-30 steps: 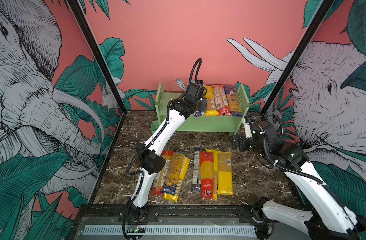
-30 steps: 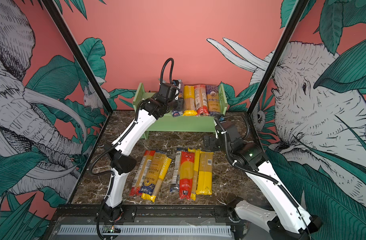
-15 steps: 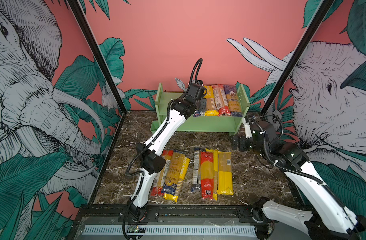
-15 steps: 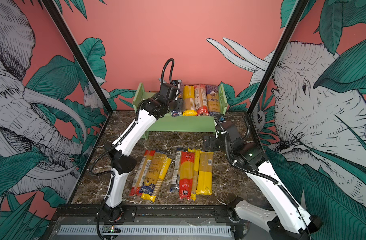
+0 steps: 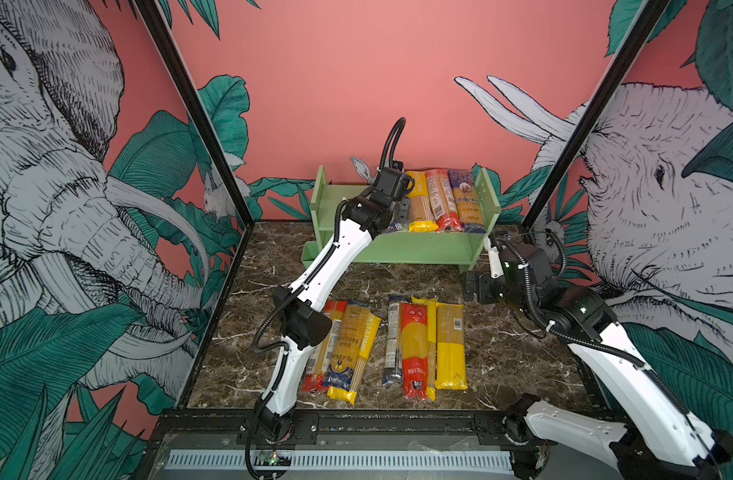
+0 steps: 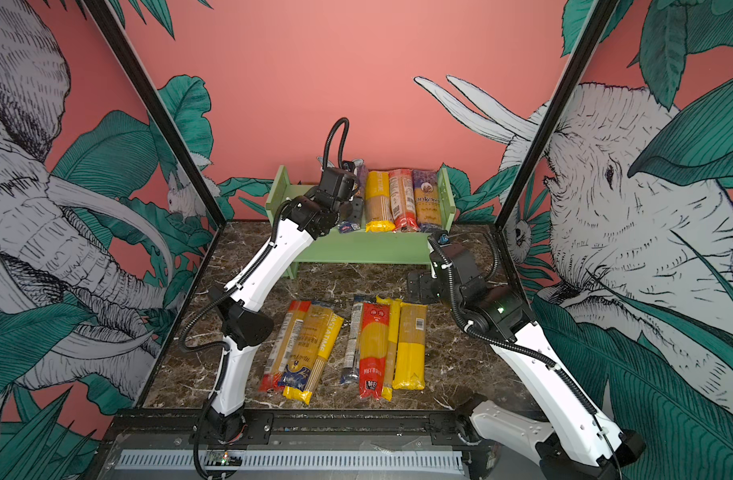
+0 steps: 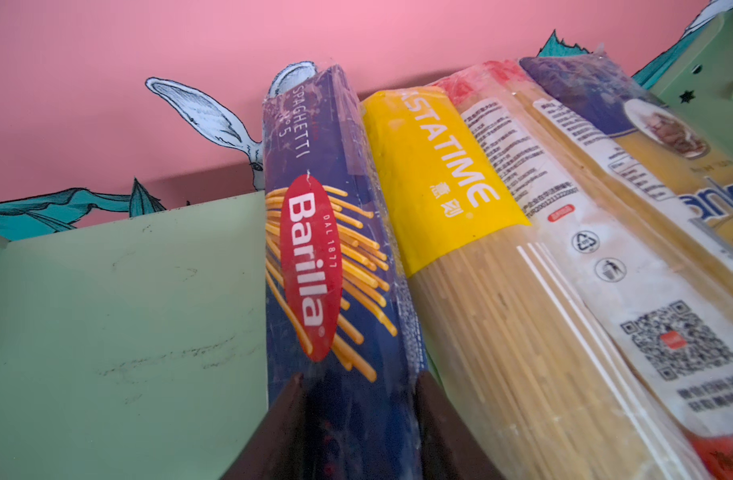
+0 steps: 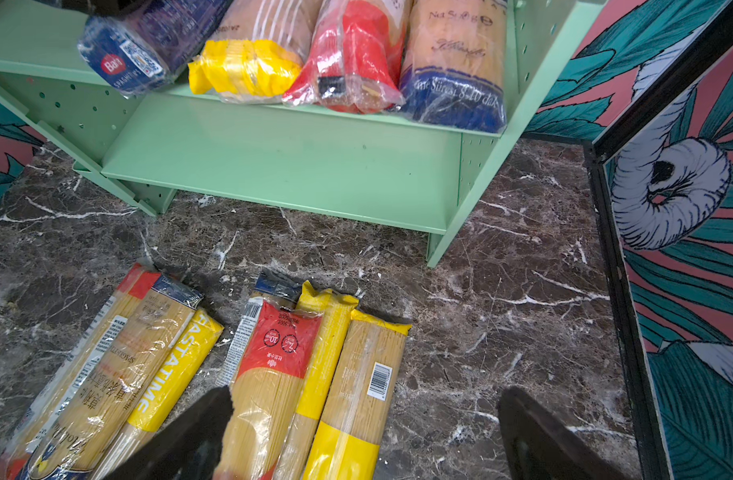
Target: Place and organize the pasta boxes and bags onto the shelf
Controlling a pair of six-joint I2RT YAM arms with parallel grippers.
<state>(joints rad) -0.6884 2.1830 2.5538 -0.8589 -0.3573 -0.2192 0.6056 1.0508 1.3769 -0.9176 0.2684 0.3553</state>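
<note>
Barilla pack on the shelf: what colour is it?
Barilla pack: dark blue, red oval logo; best in left wrist view.

A Barilla pack [image 7: 315,266] and three other packs [image 5: 439,199] are ranged on the green shelf [image 5: 398,249], upper centre; seven more packs [image 5: 414,345] are spread at lower centre.

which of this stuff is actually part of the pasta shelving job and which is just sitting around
Part of the job:
- green shelf
- Barilla pack, between the left claw fingers
- three packs on its top tier
- loose packs on the marble tabletop

Just there:
- elephant mural walls
- black frame posts
</note>
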